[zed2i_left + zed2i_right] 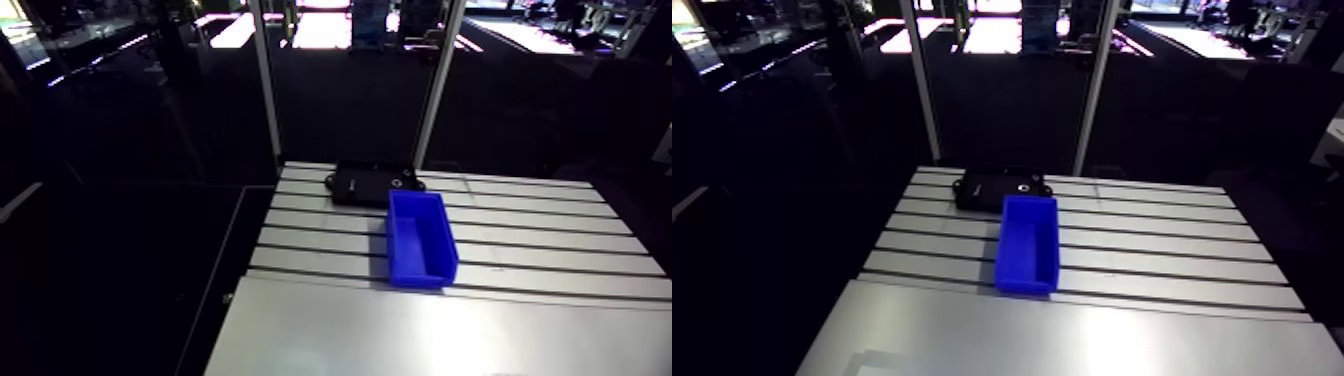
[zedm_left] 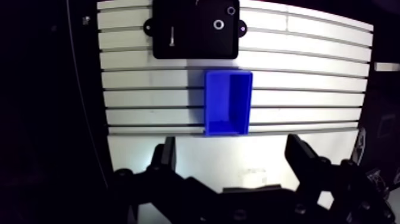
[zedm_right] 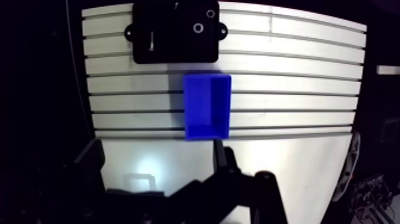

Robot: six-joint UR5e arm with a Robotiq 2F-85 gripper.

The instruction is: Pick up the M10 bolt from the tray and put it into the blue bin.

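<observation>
Hand (image 2: 231,146) with angular fingers (image 2: 167,156) wide apart, empty, above slotted aluminium table (image 2: 309,78), boxy blue bin (image 2: 215,102), flat black tray (image 2: 193,49).

The gripper (image 2: 233,159) hangs well above the level of the blue bin (image 2: 227,102), facing straight down, and its two dark fingers (image 2: 166,156) stand spread wide, jaws fully parted. The bin sits ahead of the fingertips, well apart from them, and lines up close to the middle of the gap between them. Behind the fingers, the gripper's dark linkages and body show.
</observation>
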